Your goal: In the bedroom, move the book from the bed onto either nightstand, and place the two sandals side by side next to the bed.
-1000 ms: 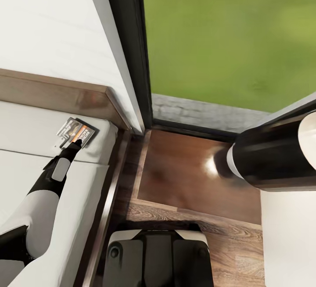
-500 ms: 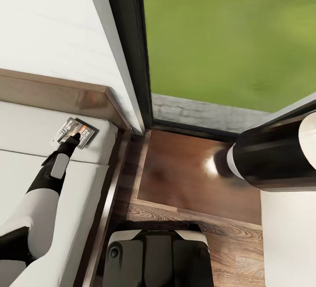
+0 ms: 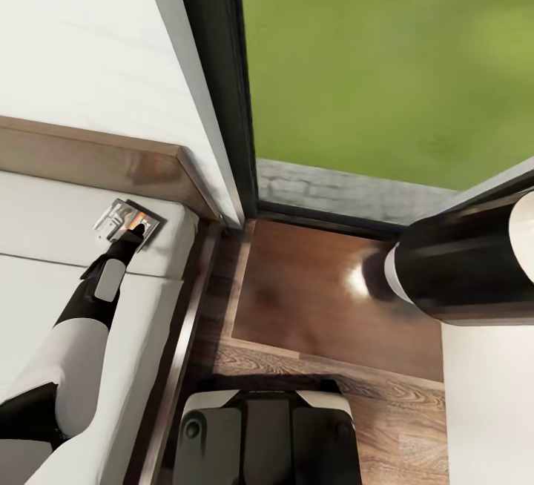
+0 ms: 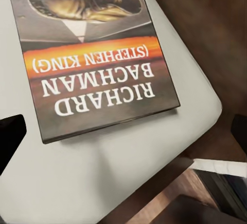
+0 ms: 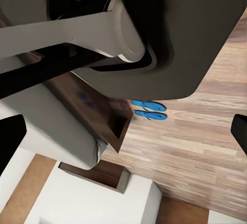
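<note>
We have our left gripper [image 3: 130, 234] over the thin dark orange-banded paperback book [image 4: 92, 54] at the off-white mattress's [image 3: 44, 225] corner beside the headboard, its jaws apparently apart, ready to grasp.

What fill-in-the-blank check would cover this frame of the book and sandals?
1. The book lies on the ____, near its corner.
2. The band on its cover is ____.
3. The two sandals lie on the ____.
4. The left gripper reaches toward the ____.

Missing words: bed; orange; floor; book
</note>
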